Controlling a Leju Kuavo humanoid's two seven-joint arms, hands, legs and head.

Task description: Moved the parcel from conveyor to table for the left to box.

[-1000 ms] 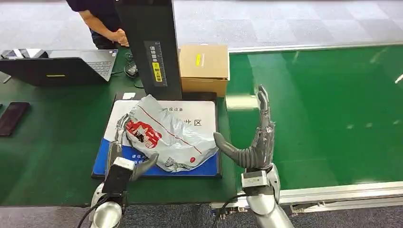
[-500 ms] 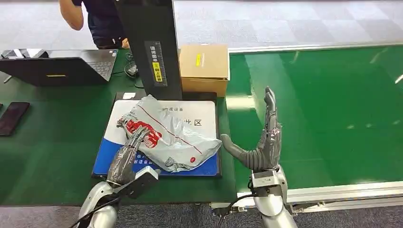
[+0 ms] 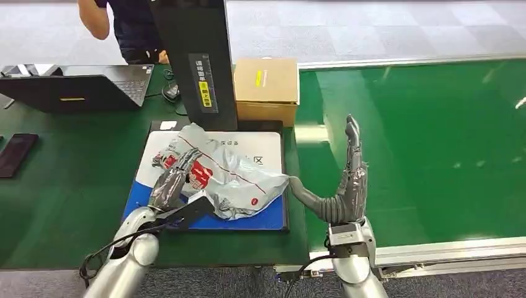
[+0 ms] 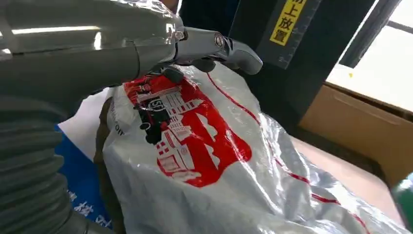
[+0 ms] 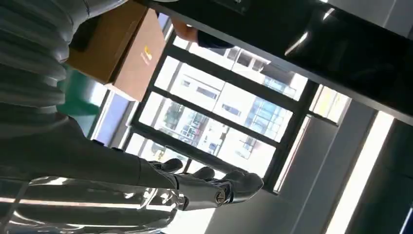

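The parcel [image 3: 232, 177], a crumpled grey plastic bag with a red print, lies on the blue and white mat [image 3: 263, 220] on the table. My left hand [image 3: 173, 180] lies open on its left end, fingers laid over the red print. The left wrist view shows the parcel [image 4: 204, 161] close up, with the left hand's thumb [image 4: 219, 46] against it. My right hand [image 3: 347, 180] stands upright and open at the parcel's right end, thumb tip at the bag's corner, fingers pointing up. In the right wrist view the right hand [image 5: 204, 187] holds nothing.
A cardboard box [image 3: 267, 87] and a black scanner column [image 3: 198, 62] stand behind the mat. The green conveyor belt [image 3: 428, 143] runs on the right. A laptop [image 3: 80, 87] and a phone [image 3: 15, 152] lie on the left. A person [image 3: 124, 25] stands at the back.
My left hand turned from beside the parcel onto its top and stayed open; the bag bunched up slightly. My right hand drew back a little to the right and stayed open.
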